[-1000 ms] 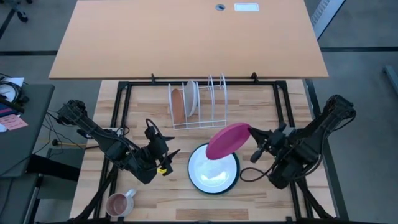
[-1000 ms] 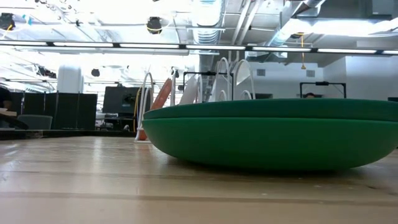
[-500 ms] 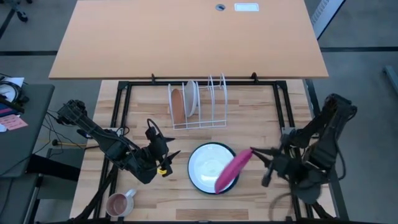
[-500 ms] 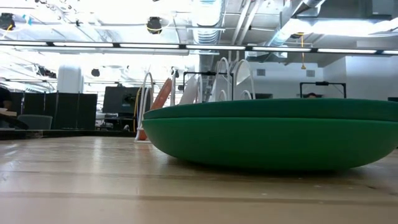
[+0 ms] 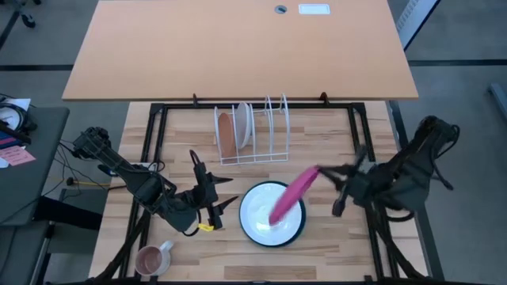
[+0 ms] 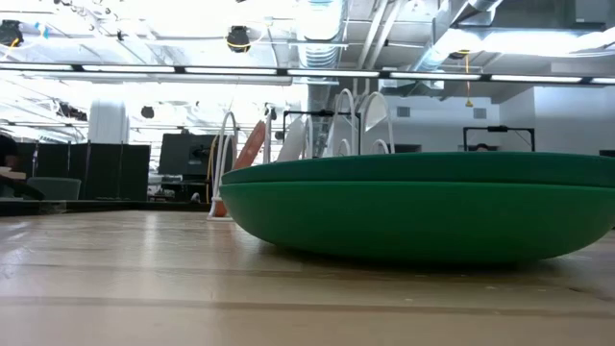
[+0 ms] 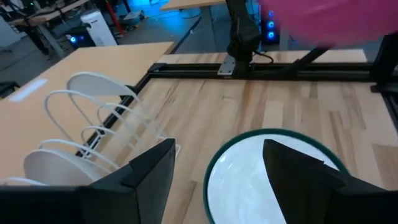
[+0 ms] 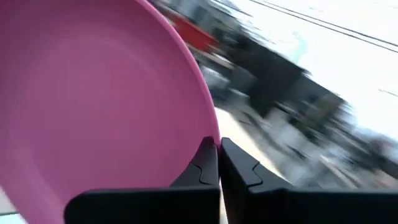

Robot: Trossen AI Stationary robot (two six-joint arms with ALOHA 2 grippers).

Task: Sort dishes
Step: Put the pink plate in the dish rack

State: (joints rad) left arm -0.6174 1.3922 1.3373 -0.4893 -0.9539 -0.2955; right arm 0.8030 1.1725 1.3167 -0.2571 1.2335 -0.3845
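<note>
While the right gripper (image 5: 323,172) hangs above the middle of the bench, its fingers (image 8: 205,167) are pressed together on the rim of the magenta plate (image 5: 291,195). That plate is off the surface and tilted steeply on edge; in the high view its long axis runs diagonally, the upper end at the gripper toward the right edge of the bench, the lower end toward the near edge, over the white plate. In the right wrist view the plate's hollow face fills most of the picture.

White plate (image 5: 261,215) with dark green rim lies flat near the near edge of the bench, about midway along it. In the low view the green underside (image 6: 413,216) sits on the wood.

Wire rack (image 5: 253,134) stands toward the far edge, middle. An orange-brown plate (image 5: 226,134) and a white plate (image 5: 243,125) stand upright on edge in its left slots; right slots hold nothing I can make out.

Left gripper (image 5: 220,199) hangs well above the bench, just left of the flat plate, fingers (image 7: 149,180) spread apart, nothing between them.

Pink mug (image 5: 150,258) stands at the near left corner.
</note>
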